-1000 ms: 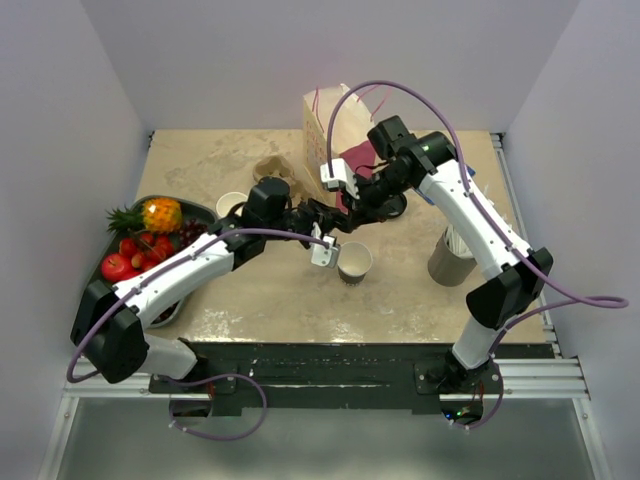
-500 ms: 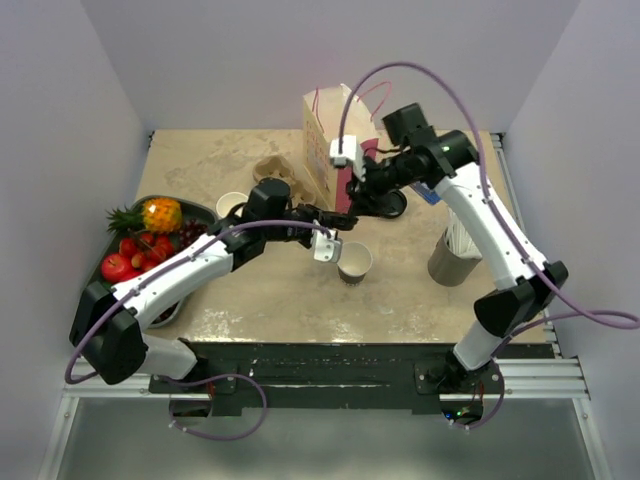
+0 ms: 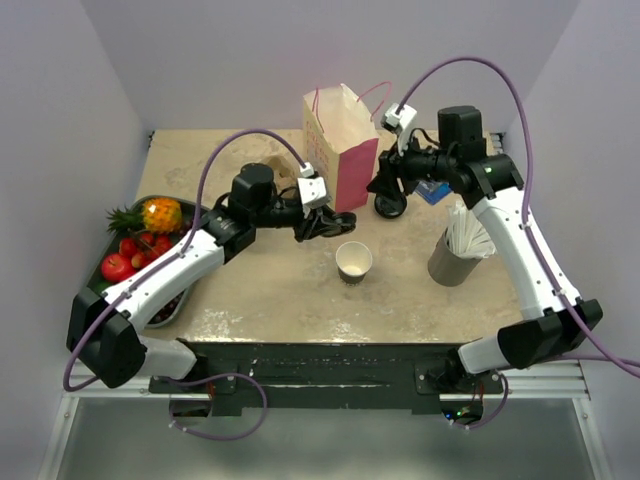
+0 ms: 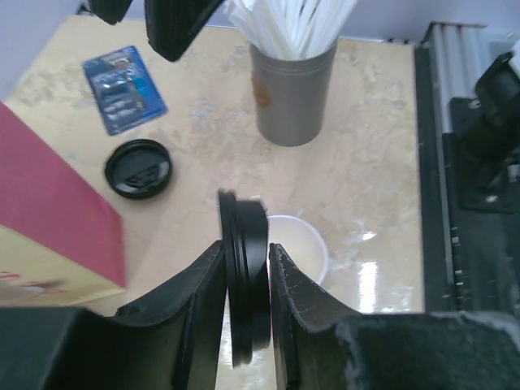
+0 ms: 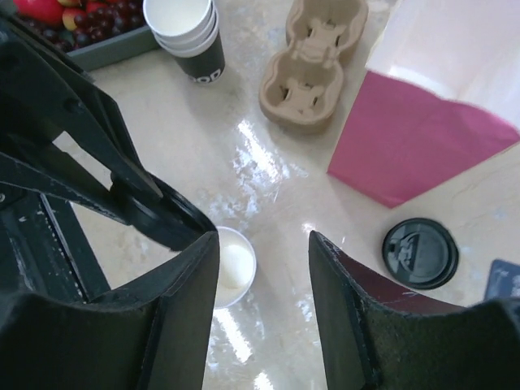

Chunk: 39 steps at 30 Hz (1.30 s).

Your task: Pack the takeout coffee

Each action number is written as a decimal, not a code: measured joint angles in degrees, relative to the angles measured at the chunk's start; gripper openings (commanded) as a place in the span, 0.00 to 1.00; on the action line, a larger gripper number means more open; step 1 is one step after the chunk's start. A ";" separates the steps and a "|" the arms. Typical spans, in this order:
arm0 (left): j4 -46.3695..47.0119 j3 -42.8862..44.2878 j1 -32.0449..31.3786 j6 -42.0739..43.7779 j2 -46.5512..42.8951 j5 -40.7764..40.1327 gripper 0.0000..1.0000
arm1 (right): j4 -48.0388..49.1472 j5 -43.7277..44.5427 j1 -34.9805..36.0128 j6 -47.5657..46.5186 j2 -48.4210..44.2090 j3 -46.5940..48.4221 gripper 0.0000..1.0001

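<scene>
The takeout coffee cup [image 3: 354,262] stands lidless mid-table, white inside with a dark-banded wall; it also shows in the wrist views [image 4: 307,244] [image 5: 233,265]. My left gripper [image 3: 318,222] [image 4: 246,250] hovers just beyond and left of it, shut on a black lid [image 4: 248,284] held on edge, which is also in the right wrist view [image 5: 158,218]. My right gripper [image 3: 386,186] [image 5: 264,244] hangs open and empty beside the pink-and-white paper bag [image 3: 340,145], above a second black lid [image 3: 391,207] [image 5: 421,253] that lies flat on the table.
A fruit tray [image 3: 195,212] sits at the left. Stacked cups [image 5: 191,32] and a cardboard cup carrier [image 5: 313,65] lie behind my left arm. A grey holder of white straws [image 3: 455,252] stands right; a blue packet [image 4: 123,88] lies far right.
My right gripper has opened and drawn back up and to the right, beside the bag. My left gripper has stayed near the cup, keeping the lid.
</scene>
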 measured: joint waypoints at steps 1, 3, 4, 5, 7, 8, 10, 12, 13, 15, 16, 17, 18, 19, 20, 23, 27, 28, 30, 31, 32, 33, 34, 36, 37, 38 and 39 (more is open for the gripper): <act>1.36 -0.66 0.24 -3.06 0.00 1.20 0.33 | 0.31 -0.07 -0.02 0.57 -0.04 -1.25 0.52; 3.50 -2.21 0.46 -7.93 0.15 3.06 0.34 | 1.01 -0.02 -0.04 1.33 -0.20 -3.61 0.52; 4.59 -3.02 0.48 -9.94 0.28 3.82 0.34 | 1.44 0.07 -0.04 1.53 -0.50 -5.14 0.52; 5.44 -3.74 0.52 -11.78 0.50 4.59 0.34 | 1.49 0.20 -0.04 1.73 -0.76 -6.25 0.52; 6.99 -4.79 0.59 -14.60 1.11 5.84 0.34 | 1.73 0.48 -0.04 1.95 -1.29 -8.66 0.52; 7.98 -5.31 0.59 -16.00 1.53 6.49 0.33 | 1.84 0.50 -0.04 2.01 -1.42 -9.46 0.52; 10.27 -6.40 0.66 -19.02 2.51 7.45 0.34 | 2.34 0.68 -0.04 2.36 -1.55 -10.62 0.53; 11.78 -7.34 0.94 -21.16 3.45 7.63 0.43 | 2.97 0.72 -0.04 2.49 -1.66 -11.54 0.53; 11.82 -7.61 1.29 -22.01 3.85 7.32 0.49 | 3.19 0.70 -0.04 2.36 -1.68 -11.82 0.54; 11.10 -7.65 2.19 -21.86 4.13 6.82 0.51 | 3.58 0.68 -0.04 1.44 -2.05 -12.74 0.54; 9.66 -7.43 2.75 -20.83 4.11 6.43 0.52 | 3.67 0.70 -0.04 0.87 -2.43 -13.29 0.53; 6.69 -6.82 3.23 -18.53 4.00 5.84 0.52 | 4.15 0.85 -0.04 -0.09 -3.23 -14.47 0.53; 4.68 -6.40 3.58 -16.11 3.91 5.40 0.52 | 4.50 0.98 -0.04 -0.70 -4.04 -15.54 0.53; 1.66 -5.90 3.82 -12.52 3.63 4.37 0.53 | 4.61 1.20 -0.04 -1.29 -4.87 -16.63 0.53; -1.84 -5.79 3.96 -7.91 2.89 3.41 0.53 | 4.72 1.36 -0.04 -1.73 -5.40 -17.27 0.53; -12.79 -6.10 3.93 5.31 -0.81 0.31 0.54 | 5.77 1.40 0.00 -2.60 -5.77 -17.68 0.53; -25.03 -7.96 3.96 21.16 -7.85 -5.11 0.54 | 8.09 2.36 0.00 -2.75 -5.73 -17.68 0.53; -26.97 -8.24 3.96 23.76 -8.76 -5.86 0.54 | 8.61 2.47 0.00 -2.78 -5.73 -17.68 0.53; -30.45 -9.53 3.96 30.38 -10.34 -7.26 0.53 | 9.46 2.64 0.00 -2.80 -5.68 -17.68 0.53; -31.39 -10.12 3.96 32.52 -10.56 -7.41 0.52 | 9.79 2.64 0.00 -2.82 -5.66 -17.68 0.53; -32.52 -10.93 3.96 35.39 -10.58 -7.45 0.52 | 10.14 2.64 0.00 -2.82 -5.62 -17.68 0.53; -33.81 -12.04 3.96 38.53 -10.43 -7.45 0.51 | 10.51 2.64 0.00 -2.84 -5.60 -17.68 0.53; -34.75 -12.81 3.96 40.57 -10.14 -7.32 0.50 | 10.67 2.64 0.00 -2.86 -5.55 -17.68 0.53; -36.70 -14.67 3.93 46.05 -8.81 -6.67 0.48 | 10.88 2.60 0.00 -2.91 -5.40 -17.68 0.52; -37.13 -15.61 3.93 48.06 -7.89 -6.34 0.48 | 10.91 2.56 0.00 -2.95 -5.25 -17.68 0.52; -37.38 -16.55 3.91 49.72 -6.95 -6.23 0.47 | 10.86 2.56 0.00 -3.06 -5.14 -17.68 0.52; -37.42 -17.42 3.87 50.93 -6.03 -6.19 0.46 | 10.82 2.49 0.00 -3.13 -4.98 -17.68 0.52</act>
